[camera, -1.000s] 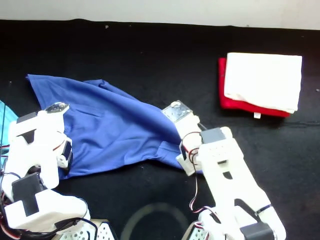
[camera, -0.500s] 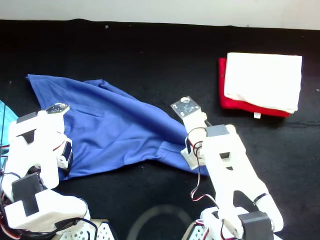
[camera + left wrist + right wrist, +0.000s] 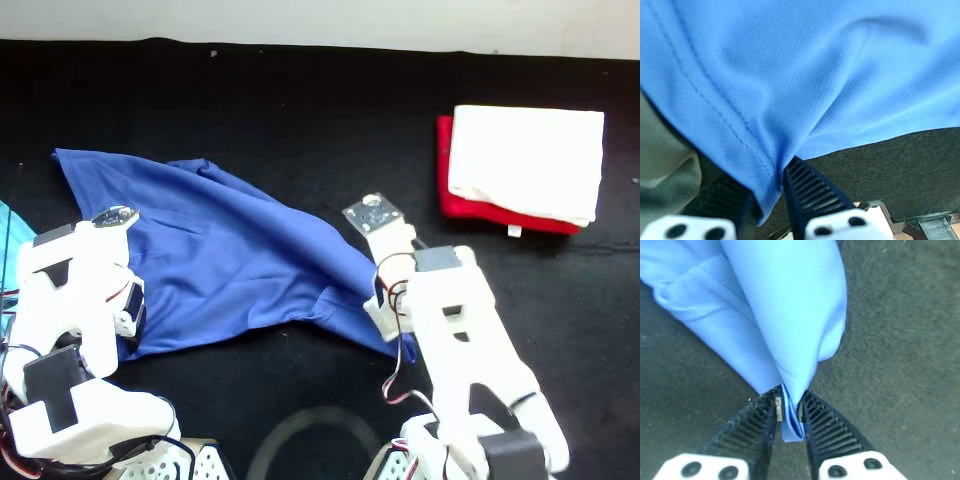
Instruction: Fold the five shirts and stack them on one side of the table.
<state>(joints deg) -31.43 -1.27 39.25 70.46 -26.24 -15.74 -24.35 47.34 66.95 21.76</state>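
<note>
A blue shirt [image 3: 220, 250] lies spread and creased over the left and middle of the black table [image 3: 300, 100]. My left gripper [image 3: 130, 312] is at the shirt's near left edge, shut on a hem fold of the fabric [image 3: 790, 90], which is pinched between its fingers at the left gripper [image 3: 771, 200]. My right gripper [image 3: 388, 312] is at the shirt's near right corner. In the right wrist view the right gripper [image 3: 789, 415] is shut on a narrow fold of the blue cloth [image 3: 785, 315], just above the tabletop.
At the back right, a folded white shirt [image 3: 525, 160] lies on a folded red one [image 3: 450, 205]. A strip of light blue cloth [image 3: 5, 235] shows at the left edge. Bare black table lies between the blue shirt and the stack.
My right gripper has closed on the shirt's corner, barely moving from its place. The left arm has stayed put.
</note>
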